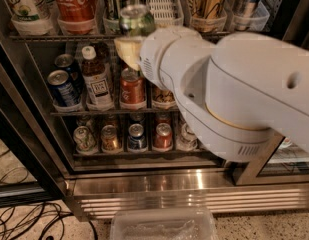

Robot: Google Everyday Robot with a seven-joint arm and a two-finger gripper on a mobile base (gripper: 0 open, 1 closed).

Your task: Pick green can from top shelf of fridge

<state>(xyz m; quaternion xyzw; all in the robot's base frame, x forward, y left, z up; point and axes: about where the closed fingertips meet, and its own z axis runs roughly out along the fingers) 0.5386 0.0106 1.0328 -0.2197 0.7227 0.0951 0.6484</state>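
Camera view: green can (137, 24), metallic with a silver top, stands clamped between the jaws; gripper (133, 41) reaches left from white arm (234, 94), top shelf (54, 36) just behind the jaws

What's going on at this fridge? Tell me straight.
The robot's white arm reaches into the fridge. Its tool is at the front edge of the top shelf and appears closed on the green can, which is held upright. The Coca-Cola can stands on that shelf nearby.

Gripper (131, 40) w/ green can (137, 21) in jaws, front of top shelf (39, 36), fridge (144, 184)
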